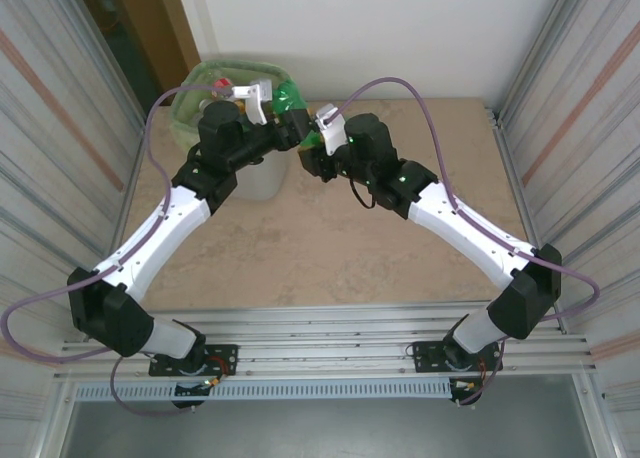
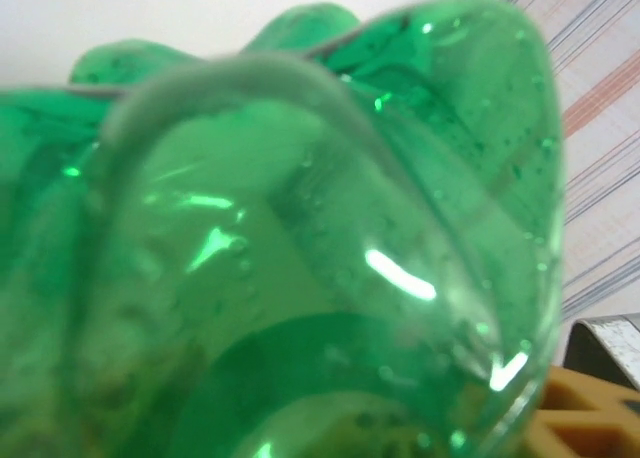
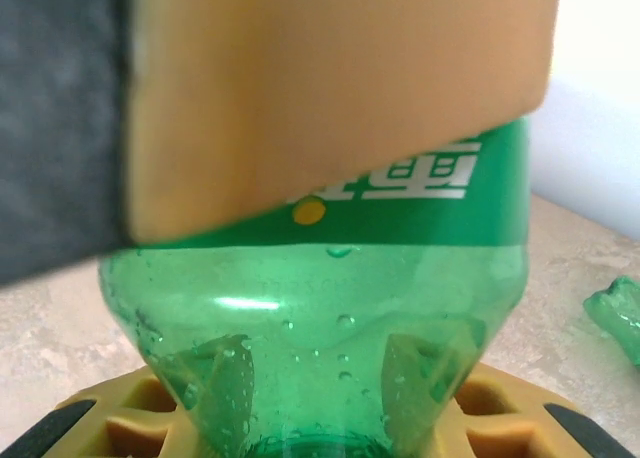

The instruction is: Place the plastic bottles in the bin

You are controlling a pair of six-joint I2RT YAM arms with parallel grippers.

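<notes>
Beige stone-look counter (image 1: 330, 248), white wall (image 1: 400, 38) at the far edge, ribbed metal panels (image 1: 60, 98) both sides. Bin (image 1: 183, 113) sits at the far-left corner, green bag folded over the rim, a few plastic bottles (image 1: 222, 86) inside, one with a red label. Left tool (image 1: 266, 103) is up at the bin's right rim, fingers pointing at a green bottle (image 1: 290, 96) just beside the bin near the far edge. Left wrist view: that bottle's base (image 2: 300, 278) sits right against the lens, with one yellow pad (image 2: 590, 418) at its lower right. The left tool stands a little over half open; cannot tell whether it actually pinches the bottle. Right tool (image 1: 322, 136) is mid-counter toward the far edge, close to the left one, clamped on a labelled green bottle (image 3: 330, 288). A tan pad (image 3: 340, 98) presses across the label from above, two yellow pads gripping the neck end from both sides.
</notes>
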